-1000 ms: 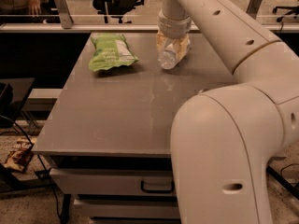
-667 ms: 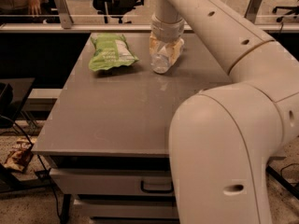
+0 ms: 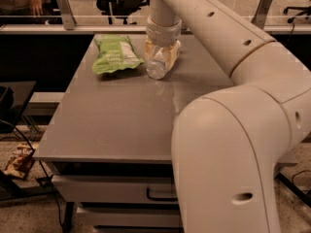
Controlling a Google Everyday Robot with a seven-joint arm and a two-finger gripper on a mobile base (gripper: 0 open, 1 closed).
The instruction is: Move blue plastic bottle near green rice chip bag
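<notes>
The blue plastic bottle (image 3: pixel 157 67) is a small clear bottle. It lies tilted in my gripper (image 3: pixel 163 56), its end pointing toward the camera, at the far middle of the grey table (image 3: pixel 121 115). My gripper is shut on the bottle, with a finger on each side of it. The green rice chip bag (image 3: pixel 115 55) lies flat on the table just left of the bottle, a small gap between them. My arm comes down from above over the bottle.
My large white arm and body (image 3: pixel 228 144) fill the right side and hide the table's right part. A glass rail (image 3: pixel 73 23) runs behind the table. Drawers (image 3: pixel 116 193) sit under the table front. A crumpled wrapper (image 3: pixel 19 161) lies on the floor at left.
My gripper has moved left with the bottle, bringing it closer to the green bag. The bag has not moved.
</notes>
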